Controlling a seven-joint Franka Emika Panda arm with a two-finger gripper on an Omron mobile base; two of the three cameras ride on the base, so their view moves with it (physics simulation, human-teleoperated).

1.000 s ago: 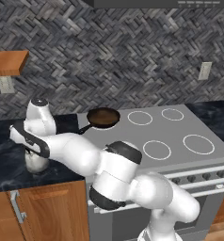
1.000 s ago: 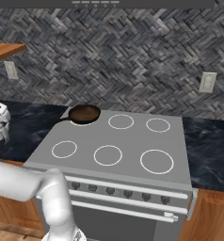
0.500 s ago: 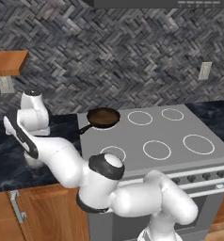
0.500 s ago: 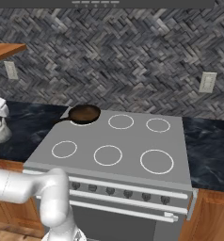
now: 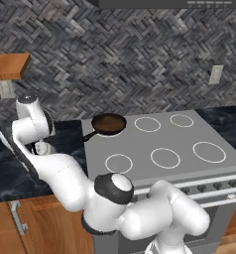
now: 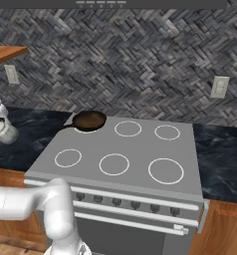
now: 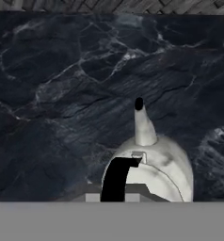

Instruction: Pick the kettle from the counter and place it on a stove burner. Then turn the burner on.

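Squat silvery-white kettle [image 7: 149,162] held above black marble table [image 7: 62,94] left of grey stove [image 6: 135,149] | jaws closed on black handle | advice: carry it to a stove burner.

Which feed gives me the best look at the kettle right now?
The hand view: the kettle sits close under the camera, with its spout, domed lid and black handle plain against the counter. The right base view shows it small at the left edge. The left base view shows a sliver behind the arm.
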